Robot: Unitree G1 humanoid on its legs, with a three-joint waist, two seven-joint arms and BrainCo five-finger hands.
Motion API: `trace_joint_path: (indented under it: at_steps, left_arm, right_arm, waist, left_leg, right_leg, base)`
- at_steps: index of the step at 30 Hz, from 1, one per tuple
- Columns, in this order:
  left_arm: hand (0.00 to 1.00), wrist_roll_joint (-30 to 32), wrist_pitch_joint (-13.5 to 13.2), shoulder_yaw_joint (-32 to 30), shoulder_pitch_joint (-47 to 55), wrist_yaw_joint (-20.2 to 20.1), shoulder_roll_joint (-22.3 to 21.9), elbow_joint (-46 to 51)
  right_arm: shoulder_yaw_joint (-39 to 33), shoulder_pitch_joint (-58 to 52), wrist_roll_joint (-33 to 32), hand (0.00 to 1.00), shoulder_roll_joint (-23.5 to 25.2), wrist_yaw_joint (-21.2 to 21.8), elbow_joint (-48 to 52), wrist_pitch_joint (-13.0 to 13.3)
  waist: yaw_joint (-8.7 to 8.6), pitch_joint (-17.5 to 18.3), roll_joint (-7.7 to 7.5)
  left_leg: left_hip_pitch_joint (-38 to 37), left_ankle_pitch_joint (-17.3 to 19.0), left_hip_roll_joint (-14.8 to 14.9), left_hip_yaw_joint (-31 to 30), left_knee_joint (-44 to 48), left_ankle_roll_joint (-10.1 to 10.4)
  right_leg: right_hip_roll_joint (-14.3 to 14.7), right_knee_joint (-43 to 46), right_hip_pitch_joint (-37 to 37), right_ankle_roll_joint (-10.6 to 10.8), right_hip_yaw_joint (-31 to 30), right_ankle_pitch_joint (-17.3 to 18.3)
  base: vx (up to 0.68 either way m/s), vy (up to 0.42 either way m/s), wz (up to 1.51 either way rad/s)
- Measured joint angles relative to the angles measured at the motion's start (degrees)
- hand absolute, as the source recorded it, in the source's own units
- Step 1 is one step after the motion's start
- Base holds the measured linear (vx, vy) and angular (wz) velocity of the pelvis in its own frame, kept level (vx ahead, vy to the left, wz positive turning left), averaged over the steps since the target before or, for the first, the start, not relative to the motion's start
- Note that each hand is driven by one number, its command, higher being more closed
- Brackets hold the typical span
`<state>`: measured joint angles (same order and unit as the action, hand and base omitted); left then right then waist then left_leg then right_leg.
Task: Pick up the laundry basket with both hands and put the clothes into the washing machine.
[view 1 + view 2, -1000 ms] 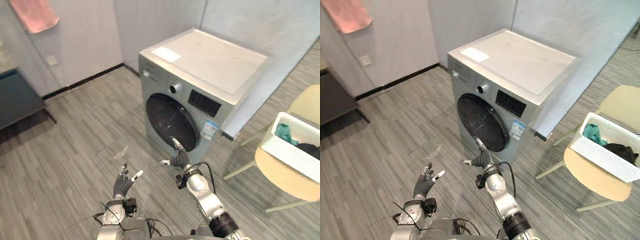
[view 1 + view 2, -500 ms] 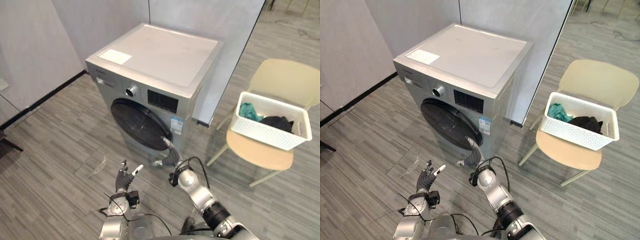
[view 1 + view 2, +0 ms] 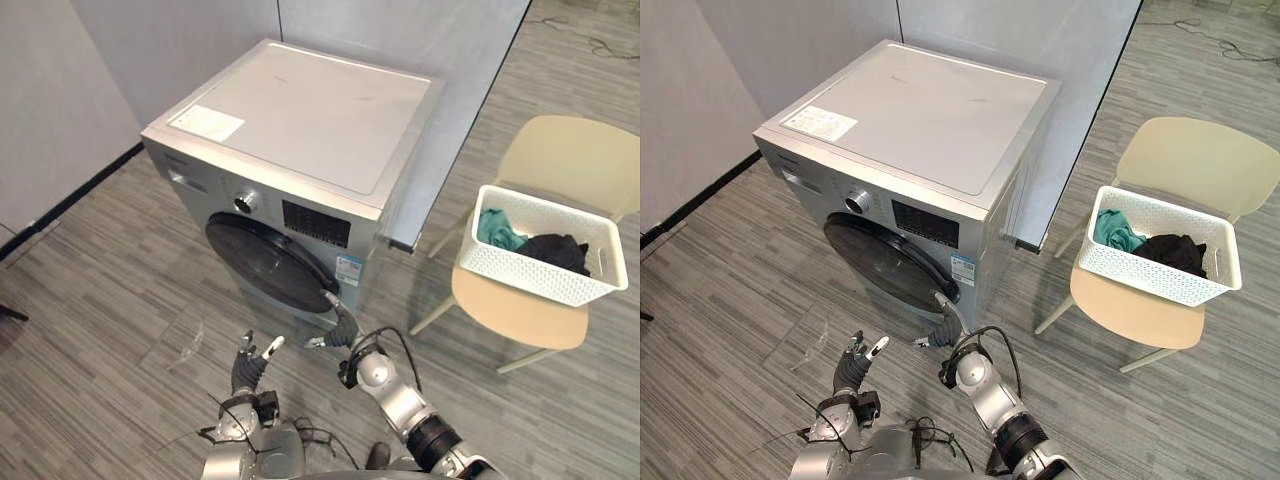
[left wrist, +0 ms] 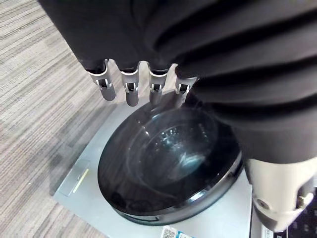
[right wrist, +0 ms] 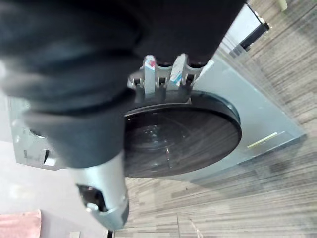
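I have both hands low in front of the washing machine (image 3: pixel 300 130). The left robot hand (image 3: pixel 248 362) and the right robot hand (image 3: pixel 340 325) are empty, fingers straight and spread, holding nothing. The machine's round dark door (image 3: pixel 270 265) looks shut.

The white laundry basket (image 3: pixel 530 272) sits well off to my right on the seat of a cream chair (image 3: pixel 515 312). A teal garment (image 3: pixel 495 228) and a dark garment (image 3: pixel 558 250) lie inside it.

I judge the basket light, and its perforated plastic walls fairly stiff with a little give. I'd take it by the two short ends, fingers hooked under the rim, where a handle slot shows at the far end. The clothes are soft and loose, so I'd keep it level to stop them sliding.
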<state>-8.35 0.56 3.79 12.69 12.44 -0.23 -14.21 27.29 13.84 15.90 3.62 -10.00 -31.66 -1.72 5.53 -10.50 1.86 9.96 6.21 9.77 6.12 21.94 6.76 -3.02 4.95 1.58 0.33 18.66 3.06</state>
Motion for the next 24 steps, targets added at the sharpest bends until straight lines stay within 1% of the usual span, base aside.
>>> trace_joint_path:
  at_steps: [2,3,6,7,8,9,10,11,12,13,14,16,18,20,21,22,24]
  left_arm:
    - [0.00,-0.09,-0.34,0.74,-0.15,0.00,0.29,0.01]
    - [0.00,-0.11,-0.94,0.97,-0.35,0.01,0.29,0.06]
    - [0.00,-0.81,-1.10,1.02,-0.57,0.08,0.31,0.18]
    - [0.00,-1.09,-1.10,1.11,-0.62,0.08,0.31,0.18]
    - [0.00,-1.41,-1.12,1.35,-1.42,0.18,0.30,0.22]
    - [0.00,-2.00,-1.14,1.38,-1.88,0.24,0.38,0.28]
    - [0.00,-2.31,-1.15,1.67,-2.34,0.29,0.43,0.39]
    - [0.00,-2.56,-1.37,2.33,-3.13,0.46,0.58,0.90]
    - [0.00,-2.88,-1.63,2.46,-3.16,0.49,0.61,1.17]
    - [0.00,-3.66,-2.00,2.92,-3.12,0.55,0.66,1.64]
    - [0.00,-4.23,-2.08,2.96,-3.11,0.64,0.66,2.13]
    - [0.00,-5.85,-2.65,3.99,-3.00,1.49,0.60,5.18]
    - [0.00,-7.30,-3.51,4.64,-3.00,1.62,0.72,7.02]
    - [0.00,-8.56,-3.97,4.79,-2.98,1.65,0.79,7.95]
    - [0.00,-9.28,-4.33,4.87,-3.02,1.64,0.82,8.21]
    - [0.00,-9.71,-4.40,5.25,-3.01,1.65,0.81,8.66]
    - [0.00,-10.97,-4.92,5.46,-3.00,1.64,0.63,9.77]
  right_arm:
    - [-0.01,2.03,0.11,0.00,0.12,-0.32,-1.50,-0.11]
    - [-0.24,3.62,0.27,0.00,0.53,-1.26,-1.65,-0.17]
    - [-1.20,8.23,0.60,0.00,1.25,-3.10,-2.73,-0.95]
    - [-1.92,9.17,0.65,0.00,1.33,-3.61,-3.43,-1.14]
    - [-4.24,11.40,0.70,0.00,1.44,-5.02,-3.93,-1.50]
    - [-5.07,12.26,0.69,0.00,1.46,-5.37,-3.94,-1.69]
    - [-5.81,13.06,0.69,0.00,1.48,-5.70,-3.97,-1.95]
    - [-7.81,14.84,0.67,0.00,1.64,-6.57,-4.04,-2.41]
    - [-8.57,15.53,0.63,0.00,1.83,-6.81,-4.06,-2.63]
    - [-10.31,16.73,0.57,0.00,2.19,-7.74,-4.06,-3.09]
    - [-11.37,17.67,0.46,0.00,2.34,-8.13,-4.07,-3.42]
    - [-15.64,22.42,0.45,0.00,2.46,-10.51,-4.06,-3.70]
    - [-18.05,25.91,0.47,0.00,2.34,-12.00,-4.04,-3.80]
    - [-18.57,28.57,0.47,0.00,2.07,-13.61,-4.03,-3.89]
    - [-18.56,30.26,0.47,0.00,2.06,-13.84,-4.03,-3.92]
    - [-18.66,31.83,0.45,0.00,1.95,-13.85,-4.03,-4.23]
    - [-19.10,33.60,0.05,0.00,1.98,-13.91,-4.03,-4.55]
  waist:
    - [0.12,-0.38,0.48]
    - [0.12,-1.34,0.71]
    - [0.16,-3.68,1.46]
    - [0.18,-4.21,1.72]
    - [0.34,-5.72,2.62]
    - [0.60,-6.34,2.65]
    - [1.21,-6.98,2.65]
    - [2.03,-8.44,2.84]
    - [2.20,-8.90,2.84]
    - [2.72,-9.18,2.83]
    - [2.96,-9.55,2.84]
    - [3.03,-10.76,2.85]
    - [3.17,-11.74,2.82]
    - [3.46,-11.75,2.83]
    - [3.83,-11.75,2.82]
    - [4.67,-11.75,2.82]
    - [4.98,-11.77,2.80]
  left_leg:
    - [0.65,0.02,0.02,0.52,0.02,-0.04]
    - [1.23,0.10,-0.01,0.99,0.27,-0.17]
    - [3.51,0.84,0.03,1.24,0.65,-1.35]
    - [3.73,1.15,0.03,1.24,0.46,-1.80]
    - [4.34,2.38,0.02,1.32,-1.14,-3.50]
    - [4.50,2.45,-0.08,1.47,-1.76,-3.59]
    - [4.71,2.37,-0.09,1.79,-2.10,-3.56]
    - [5.43,2.18,-0.10,1.76,-1.90,-3.50]
    - [5.70,2.05,-0.17,1.71,-2.00,-3.50]
    - [6.47,1.65,-0.41,1.63,-2.19,-3.62]
    - [6.62,1.29,-0.66,1.58,-2.59,-3.76]
    - [7.69,-0.49,-1.86,0.80,-4.73,-3.97]
    - [7.98,-1.48,-2.19,0.59,-5.81,-3.70]
    - [9.01,-2.30,-2.30,0.51,-6.02,-3.70]
    - [9.65,-2.55,-2.33,0.40,-6.09,-3.72]
    - [10.06,-2.72,-2.38,0.44,-6.23,-3.71]
    - [10.52,-3.24,-2.60,0.40,-6.37,-3.76]
  right_leg:
    - [-0.02,-0.07,-1.05,-0.07,-0.84,-0.69]
    - [-0.11,-0.07,-1.83,0.06,-1.65,-0.79]
    - [0.02,-0.05,-4.22,0.31,-2.84,-1.17]
    - [0.06,-0.01,-4.67,0.31,-2.91,-1.41]
    - [0.15,0.11,-6.09,0.37,-2.76,-1.93]
    - [0.09,0.23,-6.66,0.33,-2.76,-2.11]
    - [-0.03,0.55,-7.32,0.33,-2.93,-2.27]
    - [-0.13,1.31,-8.30,0.31,-3.08,-2.29]
    - [-0.25,1.74,-8.71,0.31,-2.95,-2.28]
    - [-0.55,2.44,-9.74,0.33,-2.65,-2.24]
    - [-0.89,2.94,-10.20,0.35,-2.32,-2.15]
    - [-2.15,4.40,-12.01,0.53,-0.77,-1.73]
    - [-2.82,5.04,-12.41,0.72,0.45,-1.36]
    - [-3.35,6.04,-13.41,0.74,1.39,-0.81]
    - [-3.49,6.31,-14.01,0.80,1.75,-0.67]
    - [-3.60,6.38,-14.51,0.81,1.89,-0.66]
    - [-3.97,6.77,-15.01,0.99,2.53,-0.30]
  base:
    - [-0.03,0.089,-0.18]
    - [-0.08,0.069,-0.22]
    - [-0.12,0.054,-0.20]
    - [-0.14,0.045,0.02]
    - [-0.13,0.046,0.06]
    - [-0.14,0.047,0.05]
    - [-0.14,0.036,-0.07]
    - [-0.14,0.028,-0.05]
    - [-0.15,0.023,0.02]
    - [-0.08,0.013,0.10]
    - [-0.07,0.017,0.20]
    - [-0.06,0.016,0.35]
    - [-0.02,0.009,0.35]
    - [0.01,0.010,0.28]
    - [0.05,0.009,0.12]
    - [0.06,0.007,0.07]
    - [0.08,0.007,0.14]
